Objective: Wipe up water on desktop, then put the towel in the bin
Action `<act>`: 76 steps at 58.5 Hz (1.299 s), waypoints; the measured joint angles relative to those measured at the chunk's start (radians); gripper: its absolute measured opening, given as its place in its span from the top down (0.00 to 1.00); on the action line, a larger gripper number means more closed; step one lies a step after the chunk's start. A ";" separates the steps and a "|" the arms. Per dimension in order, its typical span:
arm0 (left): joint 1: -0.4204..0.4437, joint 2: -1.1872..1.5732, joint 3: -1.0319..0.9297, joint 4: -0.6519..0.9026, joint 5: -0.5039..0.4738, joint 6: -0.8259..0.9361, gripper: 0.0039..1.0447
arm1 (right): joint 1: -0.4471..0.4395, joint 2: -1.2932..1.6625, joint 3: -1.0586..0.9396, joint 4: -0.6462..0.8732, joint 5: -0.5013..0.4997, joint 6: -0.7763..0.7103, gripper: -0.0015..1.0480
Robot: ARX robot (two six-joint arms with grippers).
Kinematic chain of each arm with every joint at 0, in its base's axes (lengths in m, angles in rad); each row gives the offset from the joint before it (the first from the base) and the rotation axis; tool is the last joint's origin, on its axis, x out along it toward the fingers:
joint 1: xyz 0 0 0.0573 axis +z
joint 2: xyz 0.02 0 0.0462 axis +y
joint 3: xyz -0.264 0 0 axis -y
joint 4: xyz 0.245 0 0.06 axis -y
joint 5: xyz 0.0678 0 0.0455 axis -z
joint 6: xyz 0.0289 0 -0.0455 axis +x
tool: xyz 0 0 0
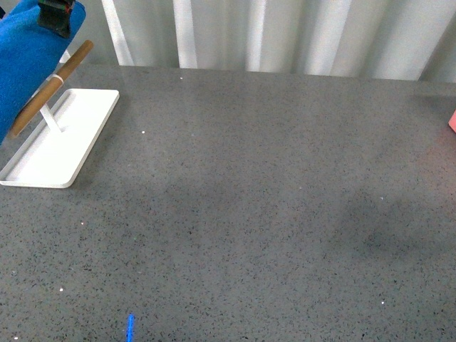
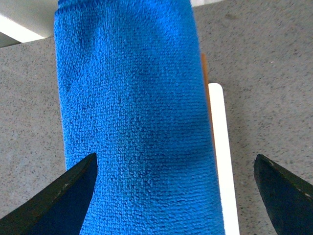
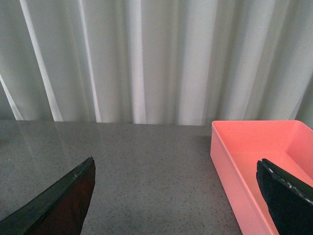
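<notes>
The blue towel [image 1: 28, 64] hangs over a brown wooden rod [image 1: 53, 85] at the far left of the speckled grey desktop [image 1: 249, 199]. My left gripper [image 1: 57, 18] is right above the towel. In the left wrist view the gripper [image 2: 175, 157] is open, with the towel [image 2: 132, 122] between and just beyond its dark fingers [image 2: 63, 196]; it holds nothing. My right gripper [image 3: 175, 162] is open and empty above the desktop, beside the pink bin [image 3: 264, 156]. I cannot make out water on the desktop.
The rod stands on a white rectangular tray [image 1: 43, 160] at the left; the tray's edge shows in the left wrist view [image 2: 222, 161]. A corner of the pink bin [image 1: 452, 121] shows at the right edge. Pale curtains [image 1: 285, 35] hang behind the table.
</notes>
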 joint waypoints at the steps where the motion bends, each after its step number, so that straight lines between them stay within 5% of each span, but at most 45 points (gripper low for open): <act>1: 0.001 0.002 0.001 0.000 -0.002 0.001 0.06 | 0.000 0.000 0.000 0.000 0.000 0.000 0.07; 24: 0.025 0.052 0.019 -0.001 -0.038 0.010 0.06 | 0.000 0.000 0.000 0.000 0.000 0.000 0.07; 40: 0.025 0.052 0.019 -0.002 -0.025 0.009 0.57 | 0.000 0.000 0.000 0.000 0.000 0.000 0.07; 54: 0.024 0.049 0.018 -0.001 -0.018 0.010 0.91 | 0.000 0.000 0.000 0.000 0.000 0.000 0.07; 76: 0.034 0.016 0.056 -0.034 0.035 -0.001 0.95 | 0.000 0.000 0.000 0.000 0.000 0.000 0.07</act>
